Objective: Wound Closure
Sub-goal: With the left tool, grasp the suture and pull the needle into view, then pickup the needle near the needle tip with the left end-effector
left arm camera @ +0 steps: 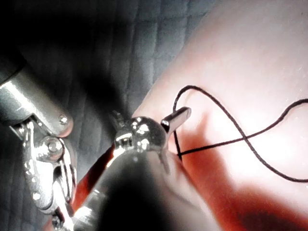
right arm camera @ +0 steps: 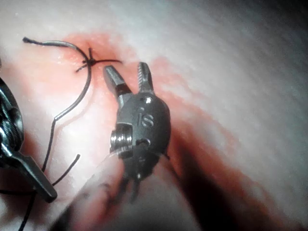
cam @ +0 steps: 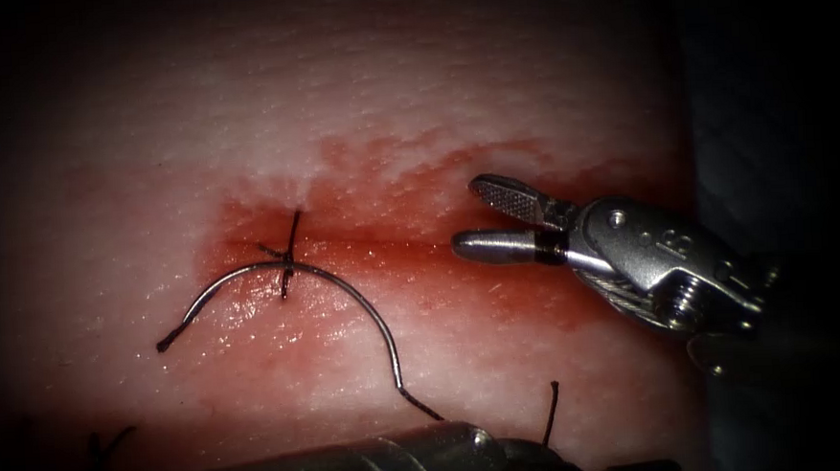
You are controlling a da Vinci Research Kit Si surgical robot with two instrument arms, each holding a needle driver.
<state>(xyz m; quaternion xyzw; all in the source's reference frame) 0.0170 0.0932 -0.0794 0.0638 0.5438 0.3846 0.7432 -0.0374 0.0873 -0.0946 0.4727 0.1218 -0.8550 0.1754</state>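
Needle (cam: 346,292) lies free on tissue (cam: 432,91); right tool (cam: 482,221) open, empty.

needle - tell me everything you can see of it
The needle is a thin, dark grey metal half-curve lying flat on the tissue, free of both tools. It arcs from a dark end at lower left, up past a knot with short cut ends at the cut, then down to the right, where the thread leaves it. The right tool, jaws open, holds nothing.
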